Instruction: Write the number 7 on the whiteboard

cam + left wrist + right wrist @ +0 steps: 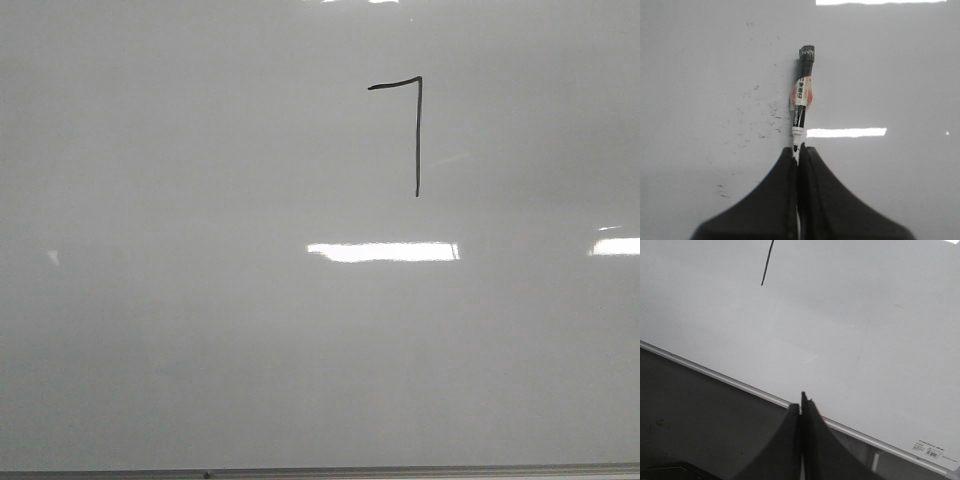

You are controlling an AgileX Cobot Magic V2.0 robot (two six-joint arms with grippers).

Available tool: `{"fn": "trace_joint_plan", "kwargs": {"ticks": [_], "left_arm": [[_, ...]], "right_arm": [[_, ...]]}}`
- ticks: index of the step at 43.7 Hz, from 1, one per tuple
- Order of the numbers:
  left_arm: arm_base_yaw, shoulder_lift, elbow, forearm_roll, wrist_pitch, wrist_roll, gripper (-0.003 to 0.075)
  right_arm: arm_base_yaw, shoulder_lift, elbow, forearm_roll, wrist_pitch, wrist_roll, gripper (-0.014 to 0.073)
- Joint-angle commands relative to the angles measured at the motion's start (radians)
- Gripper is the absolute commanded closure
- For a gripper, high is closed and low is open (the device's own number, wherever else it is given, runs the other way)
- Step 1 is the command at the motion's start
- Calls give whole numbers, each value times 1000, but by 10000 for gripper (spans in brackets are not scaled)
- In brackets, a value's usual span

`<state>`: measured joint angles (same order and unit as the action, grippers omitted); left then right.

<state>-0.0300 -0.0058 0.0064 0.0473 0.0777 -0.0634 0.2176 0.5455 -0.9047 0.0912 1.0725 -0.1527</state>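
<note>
The number 7 (417,135) stands upright, bar pointing left; left gripper (799,155) and right gripper (801,407) closed empty

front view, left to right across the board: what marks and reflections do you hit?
Small faint glint at the left → wide bright rectangular light reflection with the thin black marker number 7 above its right part → partial bright reflection at the right edge. All on the glossy pale-grey whiteboard.

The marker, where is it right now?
In the left wrist view the marker lies on the whiteboard, just beyond the tips of the shut left gripper, next to some faint ink smudges.
</note>
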Motion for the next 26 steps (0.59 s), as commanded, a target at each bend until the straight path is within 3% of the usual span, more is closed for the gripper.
{"fn": "trace_joint_plan", "kwargs": {"ticks": [1,26], "left_arm": [[17,-15,14,-1,-116,0,741],[36,-15,14,-5,-135,-2,741]], "right_arm": [[-7,3,-22,3,-59,4,663],[-7,3,-22,3,-59,4,663]]}}
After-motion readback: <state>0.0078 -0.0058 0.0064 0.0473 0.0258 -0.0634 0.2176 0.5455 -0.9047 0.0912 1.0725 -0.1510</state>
